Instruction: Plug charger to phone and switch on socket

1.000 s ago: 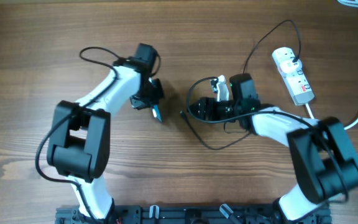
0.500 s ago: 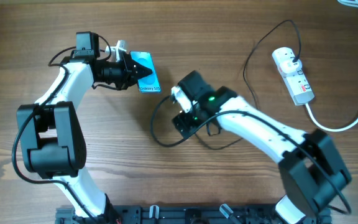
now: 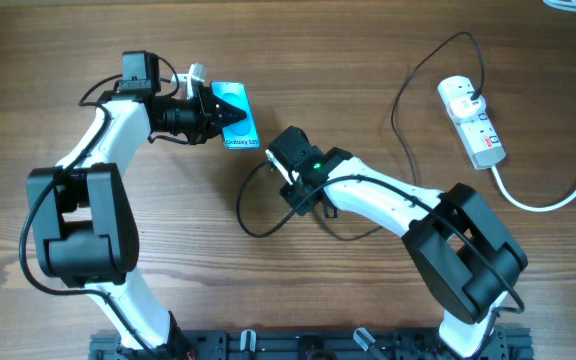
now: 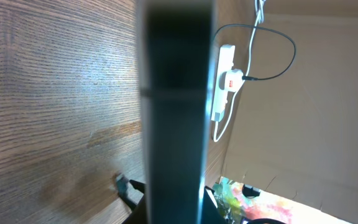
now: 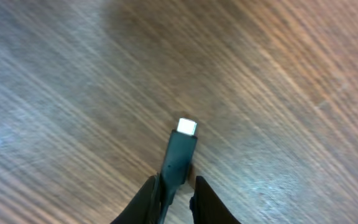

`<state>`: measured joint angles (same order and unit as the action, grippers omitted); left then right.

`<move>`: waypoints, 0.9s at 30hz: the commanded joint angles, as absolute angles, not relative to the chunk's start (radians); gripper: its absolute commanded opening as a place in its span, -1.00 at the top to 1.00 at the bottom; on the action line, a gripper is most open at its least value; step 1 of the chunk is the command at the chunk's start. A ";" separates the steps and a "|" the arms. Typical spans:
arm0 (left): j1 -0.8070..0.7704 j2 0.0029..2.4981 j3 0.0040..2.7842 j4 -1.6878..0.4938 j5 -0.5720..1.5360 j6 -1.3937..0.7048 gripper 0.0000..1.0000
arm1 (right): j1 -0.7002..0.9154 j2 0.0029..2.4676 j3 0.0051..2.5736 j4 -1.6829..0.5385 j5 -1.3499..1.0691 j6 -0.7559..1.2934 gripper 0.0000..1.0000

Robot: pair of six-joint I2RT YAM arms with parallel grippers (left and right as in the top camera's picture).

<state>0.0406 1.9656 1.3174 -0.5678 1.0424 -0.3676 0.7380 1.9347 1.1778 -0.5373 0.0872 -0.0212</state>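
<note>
Overhead view of a wooden table (image 3: pixel 348 40) with two robot arms. The left end effector (image 3: pixel 214 114) is clamped on the phone (image 3: pixel 236 120). It holds the phone towards the upper left of the table, teal screen facing the camera. The phone's long axis runs roughly away from the robot's base and back, slightly tilted. The edge lettered "Galaxy S25" is the end nearer the base. In the left wrist view the phone shows only as a dark, blurred band, edge-on between the fingers.

The right end effector (image 5: pixel 176 190) is closing on the charger (image 5: pixel 180 155), about to grip the black plug body just behind its connector (image 5: pixel 187 127). The connector's light tip sticks out ahead of the fingers. Beyond the tip that view shows only bare wood, with no phone in sight.

From above, the right end effector sits near the middle of the table. The phone's lettered edge lies near it, up and to the left, not touching. The black cable (image 3: pixel 240 212) loops loosely on the table beside the right wrist.

The coming move likely depends on turning the tip to line up with the phone's long axis, then closing the gap to the lettered edge.

The socket (image 3: pixel 473 122) lies at the far right, well apart from both end effectors and nearer the right arm. Whether its switches are on cannot be told.
</note>
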 commanded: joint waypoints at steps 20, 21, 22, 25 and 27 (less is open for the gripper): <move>0.048 1.945 1.320 -0.568 1.085 -0.351 0.92 | 0.625 1.970 1.183 -0.545 -0.001 0.088 0.49; 0.048 1.945 1.320 -0.568 1.085 -0.351 0.92 | 0.625 1.970 1.183 -0.535 -0.001 0.078 0.49; 0.048 1.945 1.320 -0.568 1.085 -0.351 0.92 | 0.625 1.970 1.183 -0.531 -0.001 0.078 0.50; 0.048 1.945 1.320 -0.568 1.085 -0.352 0.92 | 0.625 1.970 1.183 -0.532 0.002 0.079 0.74; 0.048 1.945 1.320 -0.568 1.085 -0.352 0.92 | 0.625 1.970 1.183 -0.532 -0.002 0.078 0.91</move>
